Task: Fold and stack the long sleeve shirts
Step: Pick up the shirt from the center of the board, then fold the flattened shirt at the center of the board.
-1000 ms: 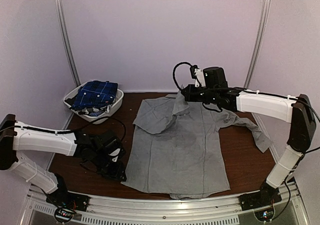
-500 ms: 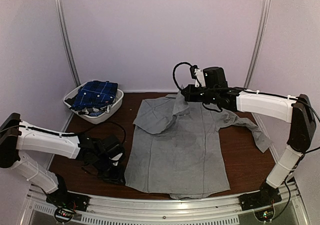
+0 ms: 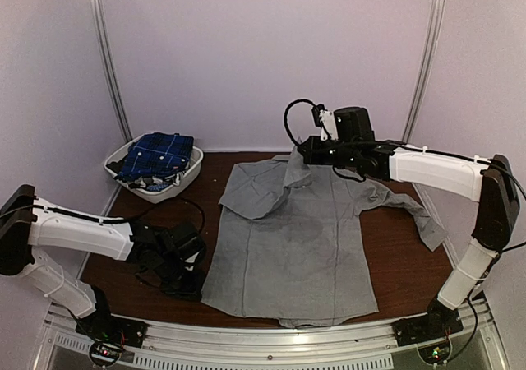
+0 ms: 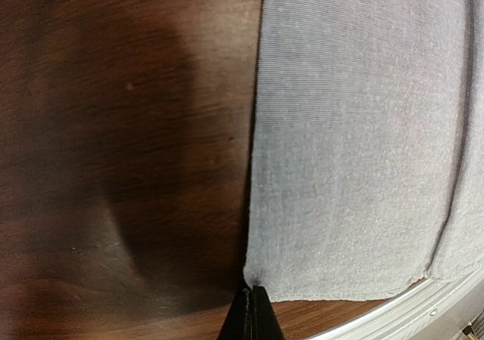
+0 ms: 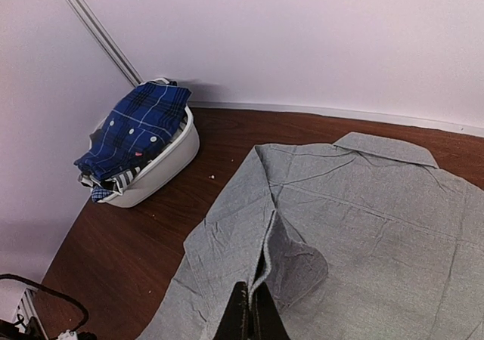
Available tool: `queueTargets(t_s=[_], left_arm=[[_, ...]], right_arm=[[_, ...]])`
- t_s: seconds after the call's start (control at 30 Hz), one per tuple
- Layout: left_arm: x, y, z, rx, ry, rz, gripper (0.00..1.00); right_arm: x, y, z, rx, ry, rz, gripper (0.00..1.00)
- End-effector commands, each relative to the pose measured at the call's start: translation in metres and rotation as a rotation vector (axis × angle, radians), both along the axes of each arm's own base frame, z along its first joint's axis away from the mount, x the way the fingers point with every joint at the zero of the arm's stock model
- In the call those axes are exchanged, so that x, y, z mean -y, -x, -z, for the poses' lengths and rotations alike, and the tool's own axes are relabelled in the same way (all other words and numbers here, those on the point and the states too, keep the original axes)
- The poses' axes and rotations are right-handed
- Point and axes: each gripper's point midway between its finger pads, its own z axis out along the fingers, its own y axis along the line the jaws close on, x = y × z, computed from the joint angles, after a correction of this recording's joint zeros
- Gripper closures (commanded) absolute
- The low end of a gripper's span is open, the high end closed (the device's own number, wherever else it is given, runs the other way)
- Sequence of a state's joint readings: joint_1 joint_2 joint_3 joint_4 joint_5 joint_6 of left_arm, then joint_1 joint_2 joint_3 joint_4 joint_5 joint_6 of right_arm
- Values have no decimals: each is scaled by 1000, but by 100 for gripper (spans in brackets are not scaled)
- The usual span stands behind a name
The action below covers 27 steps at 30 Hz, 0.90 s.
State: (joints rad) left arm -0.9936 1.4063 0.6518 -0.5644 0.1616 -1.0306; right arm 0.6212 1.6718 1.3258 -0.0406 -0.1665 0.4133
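The right gripper [image 5: 249,311] is pinched tight on a raised fold of the grey shirt [image 5: 363,227]; far left, plaid shirts [image 5: 140,125] fill a white basket [image 5: 162,172].

The grey collared shirt [image 4: 363,128] is matt, finely woven cloth, lightly creased. The dark brown wooden bench [image 4: 113,128] shows smooth grain with a slight sheen. The white oval basket [image 5: 166,166] looks like plastic.

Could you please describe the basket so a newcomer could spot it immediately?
On the brown table, look to the far left corner. The basket sits there, apart from the spread grey shirt: the only white tub, heaped with blue plaid shirts.
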Motion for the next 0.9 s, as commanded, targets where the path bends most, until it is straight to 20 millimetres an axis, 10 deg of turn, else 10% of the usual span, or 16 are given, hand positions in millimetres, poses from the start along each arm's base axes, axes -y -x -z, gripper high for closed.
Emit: queueTargets(t_s=[0.0, 0.33, 0.87], left_arm=[[-16, -15, -13, 73, -97, -52, 100], [-38, -41, -36, 156, -163, -60, 100], [81, -56, -119, 298, 99, 433, 100]], right_arm=[[4, -5, -46, 96, -20, 18, 100], [12, -28, -90, 227, -2, 65, 100], [105, -71, -127, 310, 19, 262, 100]])
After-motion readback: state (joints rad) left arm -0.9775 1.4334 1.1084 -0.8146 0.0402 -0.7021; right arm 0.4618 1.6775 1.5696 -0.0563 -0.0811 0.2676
